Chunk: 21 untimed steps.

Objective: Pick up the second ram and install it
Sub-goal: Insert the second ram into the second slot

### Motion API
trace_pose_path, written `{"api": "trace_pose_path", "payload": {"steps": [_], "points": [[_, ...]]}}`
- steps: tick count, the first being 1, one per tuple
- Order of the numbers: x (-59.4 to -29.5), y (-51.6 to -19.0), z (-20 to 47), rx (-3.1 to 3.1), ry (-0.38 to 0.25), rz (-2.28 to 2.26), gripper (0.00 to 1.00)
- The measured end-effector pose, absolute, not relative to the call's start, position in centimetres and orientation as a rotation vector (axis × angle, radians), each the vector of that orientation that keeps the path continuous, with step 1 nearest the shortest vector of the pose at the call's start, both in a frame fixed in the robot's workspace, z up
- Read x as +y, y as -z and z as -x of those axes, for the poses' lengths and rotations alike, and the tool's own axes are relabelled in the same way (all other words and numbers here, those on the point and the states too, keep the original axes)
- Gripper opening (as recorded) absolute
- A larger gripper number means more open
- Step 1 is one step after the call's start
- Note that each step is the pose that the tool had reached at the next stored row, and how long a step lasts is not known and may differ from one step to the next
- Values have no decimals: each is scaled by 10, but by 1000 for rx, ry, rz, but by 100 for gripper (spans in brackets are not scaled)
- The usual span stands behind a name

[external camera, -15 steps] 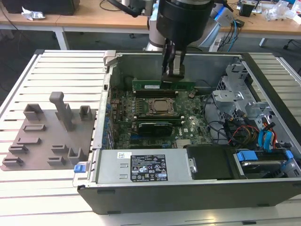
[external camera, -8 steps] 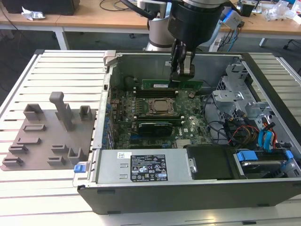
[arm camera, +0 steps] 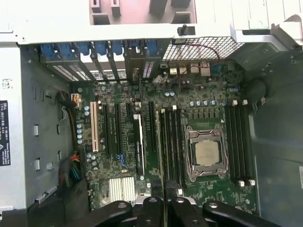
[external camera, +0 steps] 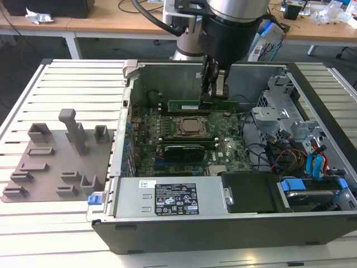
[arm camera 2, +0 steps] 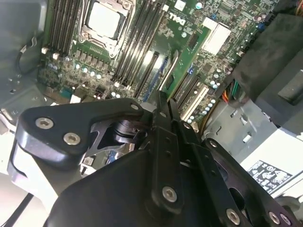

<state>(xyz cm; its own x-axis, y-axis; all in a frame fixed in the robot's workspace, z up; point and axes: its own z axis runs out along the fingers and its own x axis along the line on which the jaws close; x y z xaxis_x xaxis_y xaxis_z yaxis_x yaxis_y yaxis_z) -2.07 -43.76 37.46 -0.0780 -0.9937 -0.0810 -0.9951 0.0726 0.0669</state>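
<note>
One end effector (external camera: 215,99) grips one second ram (external camera: 184,105) over one motherboard (external camera: 228,148).

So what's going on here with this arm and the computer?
A robot arm reaches into the open computer case. Its gripper looks closed on the second ram, a green stick held right beside the processor socket. The grey holder tray sits outside the case, at the exterior view's left.

No print is read out. A white rectangular sticker (external camera: 177,199) with small black print is seen on the grey metal computer case (external camera: 223,237), at its front wall; white lettering (arm camera 2: 177,18) is printed on the green motherboard (arm camera 2: 188,60) inside that case
</note>
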Motion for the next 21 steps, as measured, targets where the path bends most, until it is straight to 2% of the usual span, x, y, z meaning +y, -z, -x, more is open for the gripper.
{"api": "trace_pose_path", "payload": {"steps": [12, 21], "points": [[-433, -332, 22, 2291, -163, 2123, 13], [-420, -317, 26, 2290, -163, 2124, 13]]}}
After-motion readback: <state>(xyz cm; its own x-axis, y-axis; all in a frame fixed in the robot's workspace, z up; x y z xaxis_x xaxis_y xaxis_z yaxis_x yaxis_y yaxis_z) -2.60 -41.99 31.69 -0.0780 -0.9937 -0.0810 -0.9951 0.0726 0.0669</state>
